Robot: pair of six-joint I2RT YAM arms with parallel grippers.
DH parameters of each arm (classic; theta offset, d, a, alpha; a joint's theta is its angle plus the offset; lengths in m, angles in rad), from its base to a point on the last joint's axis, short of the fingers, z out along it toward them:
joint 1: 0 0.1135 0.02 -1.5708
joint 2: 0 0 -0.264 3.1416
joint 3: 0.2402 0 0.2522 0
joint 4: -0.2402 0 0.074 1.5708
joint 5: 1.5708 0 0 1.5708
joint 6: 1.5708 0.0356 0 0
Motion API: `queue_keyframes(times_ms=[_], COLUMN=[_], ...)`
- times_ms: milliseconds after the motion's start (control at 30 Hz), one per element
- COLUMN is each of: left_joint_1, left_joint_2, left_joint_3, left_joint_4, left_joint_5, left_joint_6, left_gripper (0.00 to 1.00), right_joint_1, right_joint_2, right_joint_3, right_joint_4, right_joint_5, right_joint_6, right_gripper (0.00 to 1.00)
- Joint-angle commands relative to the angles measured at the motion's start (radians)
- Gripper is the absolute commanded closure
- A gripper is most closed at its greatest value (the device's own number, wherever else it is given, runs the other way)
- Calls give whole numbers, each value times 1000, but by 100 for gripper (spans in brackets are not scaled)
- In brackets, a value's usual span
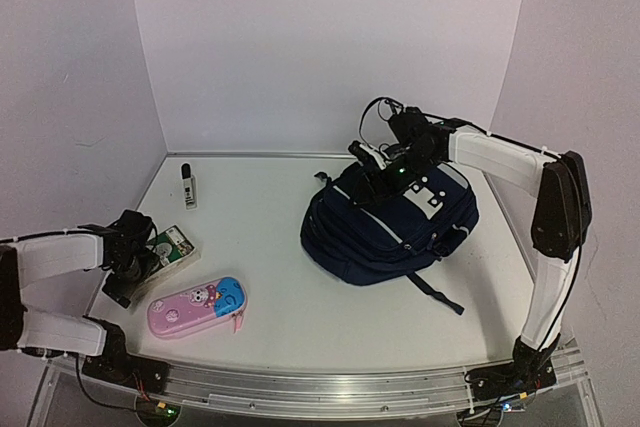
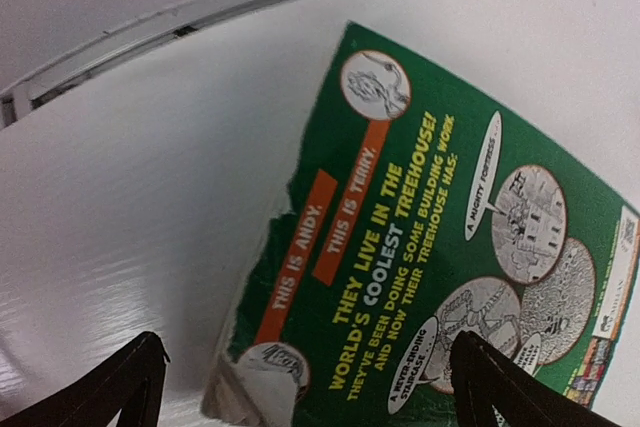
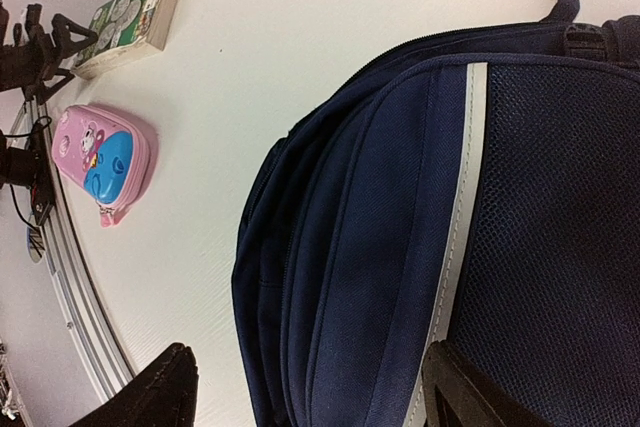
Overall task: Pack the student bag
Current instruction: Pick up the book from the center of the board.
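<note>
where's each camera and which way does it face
top external: above, behind bases, looking down at table; left arm, right arm show
left wrist: on left arm, faces down at green book; open left gripper shows
right wrist: on right arm, over student bag, facing pencil case; open right gripper shows
shared: all see the book

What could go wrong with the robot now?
The green book lies flat on the table, so the open left hand might slip off it or bend its ragged cover. The open right hand hangs over the student bag, where I see no opening; it may just pinch soft cloth.
</note>
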Motion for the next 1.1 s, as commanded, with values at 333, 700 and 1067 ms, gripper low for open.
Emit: queue_keyframes(times_ms=[333,700,1067], left_joint_1=[-92,-150,-150], left_joint_2=[381,351,621], left_joint_3=[258,488,676], left_joint_4=[425,92,35], left_joint_5=[325,272,285], left_joint_6=[386,758,936], left_gripper=[22,1,7], right_joint_1=[4,4,1], right_joint_2=[-62,-83,-96], right_joint_3=[9,14,13], right_joint_4=[12,8,-4], right_joint_5=[-11,-35,-43], right_joint_6=[-1,-3,5], right_gripper=[22,17,12])
